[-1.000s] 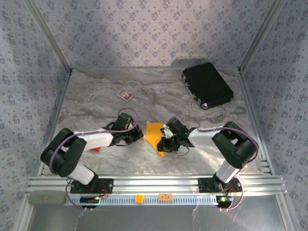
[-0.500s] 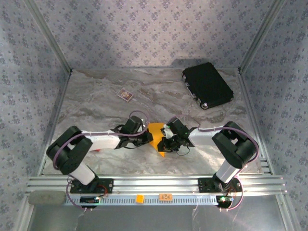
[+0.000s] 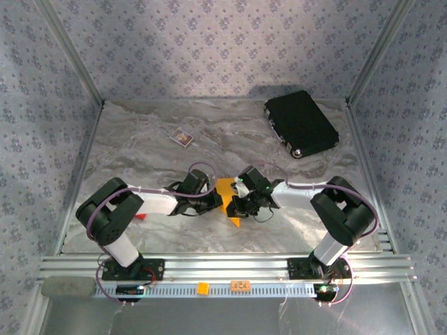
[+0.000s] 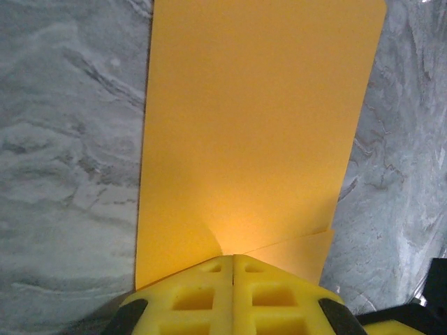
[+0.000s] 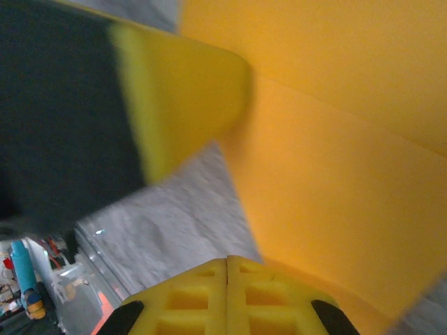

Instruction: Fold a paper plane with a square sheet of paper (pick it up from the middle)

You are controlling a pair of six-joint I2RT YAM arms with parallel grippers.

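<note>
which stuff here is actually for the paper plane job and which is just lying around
For the job: orange-yellow paper sheet, partly folded; left fingers, shut on it, and right fingers, shut at its edge.
Lying about: black case; small card; small red block.
</note>
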